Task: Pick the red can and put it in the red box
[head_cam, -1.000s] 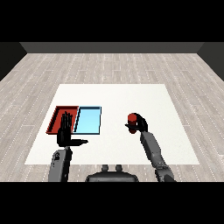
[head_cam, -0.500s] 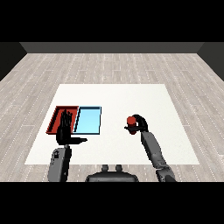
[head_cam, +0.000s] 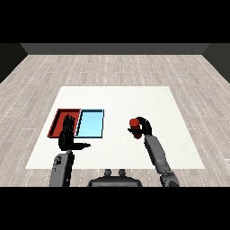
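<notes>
I have the right hand (head_cam: 143, 126) curled round the can (head_cam: 134, 123), fingers wrapped on its right side and the thumb side toward me. The can is red and upright, and sits in the hand over the right half of the tabletop (head_cam: 134, 96), nearer the front edge than the back. I cannot tell whether its base touches the tabletop or hangs just above it. The grey right forearm runs from the hand down toward the front right corner.

The left hand (head_cam: 67, 136) holds nothing. Its fingers (head_cam: 68, 122) are straight and point away from me, close together, and the thumb sticks out to the right. It stands near the front left of the tabletop, and from my view the fingertips overlap the red tray (head_cam: 59, 117) near its back edge. I cannot tell whether they touch it.

The red tray lies on the left part of the tabletop, with the blue tray (head_cam: 91, 123) right beside it on its right, their long sides touching. Both trays are well apart from the can, with bare tabletop between the blue tray and the right hand. The can is not yet in the red tray.
</notes>
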Motion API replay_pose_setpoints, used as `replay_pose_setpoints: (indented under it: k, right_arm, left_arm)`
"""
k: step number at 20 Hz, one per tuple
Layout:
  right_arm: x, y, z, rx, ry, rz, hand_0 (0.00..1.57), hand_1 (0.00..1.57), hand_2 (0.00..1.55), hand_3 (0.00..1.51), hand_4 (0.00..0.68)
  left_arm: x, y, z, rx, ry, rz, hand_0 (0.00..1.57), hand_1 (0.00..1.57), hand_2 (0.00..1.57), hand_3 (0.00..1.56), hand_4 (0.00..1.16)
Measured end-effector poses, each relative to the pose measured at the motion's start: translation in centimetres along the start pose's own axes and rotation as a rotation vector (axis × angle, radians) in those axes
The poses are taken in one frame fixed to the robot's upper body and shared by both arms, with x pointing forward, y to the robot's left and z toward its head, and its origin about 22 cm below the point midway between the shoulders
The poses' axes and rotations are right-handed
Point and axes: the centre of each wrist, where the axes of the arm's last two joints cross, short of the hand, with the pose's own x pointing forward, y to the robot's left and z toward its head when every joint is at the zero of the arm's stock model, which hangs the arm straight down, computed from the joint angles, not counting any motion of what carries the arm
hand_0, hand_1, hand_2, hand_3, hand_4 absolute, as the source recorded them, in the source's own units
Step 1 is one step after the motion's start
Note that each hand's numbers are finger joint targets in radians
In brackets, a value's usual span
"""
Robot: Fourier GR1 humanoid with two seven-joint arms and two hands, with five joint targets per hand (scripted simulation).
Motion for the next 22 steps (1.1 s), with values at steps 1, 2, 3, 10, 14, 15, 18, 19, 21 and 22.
replay_pose_setpoints:
  k: [1, 2, 3, 10, 14, 15, 18, 19, 21, 22]
  right_arm:
    - [0.5, -0.1, 0.0, -0.002, -0.018, -0.002, 1.54, 1.54, 1.47, 1.38, 0.586]
    - [1.0, -0.3, -0.2, -0.006, -0.033, -0.005, 1.54, 1.54, 1.47, 1.38, 0.586]
    - [1.6, -0.3, -0.2, -0.008, -0.043, -0.006, 1.55, 1.55, 1.46, 1.38, 0.581]
    - [4.7, -1.3, 0.7, -0.023, -0.152, -0.026, 1.54, 1.54, 1.47, 1.40, 0.617]
    - [6.9, -2.5, 1.9, -0.021, -0.233, -0.045, 1.51, 1.51, 1.46, 1.40, 0.643]
    - [7.5, -2.4, 2.3, -0.016, -0.257, -0.052, 1.48, 1.48, 1.44, 1.40, 0.631]
    - [9.3, -1.7, 2.6, -0.013, -0.317, -0.065, 1.48, 1.48, 1.43, 1.39, 0.636]
    - [9.8, -0.7, 2.4, -0.012, -0.330, -0.068, 1.48, 1.48, 1.43, 1.39, 0.636]
    - [10.6, 2.0, 1.9, -0.009, -0.348, -0.071, 1.48, 1.48, 1.43, 1.39, 0.636]
    - [10.8, 3.5, 1.3, -0.008, -0.353, -0.066, 1.48, 1.48, 1.43, 1.39, 0.636]
  left_arm:
    - [-0.2, 0.0, 0.2, -0.005, 0.005, 0.004, 0.00, 0.00, 0.00, 0.00, 0.00]
    - [-0.2, 0.2, -0.3, -0.007, 0.004, 0.004, 0.00, 0.00, 0.00, 0.00, 0.00]
    - [-0.2, 0.2, 0.0, -0.007, 0.005, 0.007, 0.00, 0.00, 0.00, 0.00, 0.00]
    - [-0.1, -0.6, -0.1, -0.017, 0.011, -0.008, 0.00, 0.00, 0.00, 0.00, 0.00]
    - [0.5, -1.7, -1.1, -0.064, 0.005, -0.001, 0.00, 0.00, 0.00, 0.00, 0.00]
    - [0.9, -2.1, -1.1, -0.076, 0.010, 0.008, 0.00, 0.00, 0.00, 0.00, 0.00]
    - [1.1, -4.5, -1.8, -0.115, 0.036, 0.019, 0.00, 0.00, 0.00, 0.00, 0.00]
    - [1.2, -4.8, -1.9, -0.130, 0.047, 0.016, 0.00, 0.00, 0.00, 0.00, 0.00]
    - [1.4, -5.8, -2.2, -0.150, 0.066, 0.013, 0.00, 0.00, 0.00, 0.00, 0.00]
    - [1.5, -6.1, -2.3, -0.157, 0.073, 0.012, 0.00, 0.00, 0.00, 0.00, 0.00]
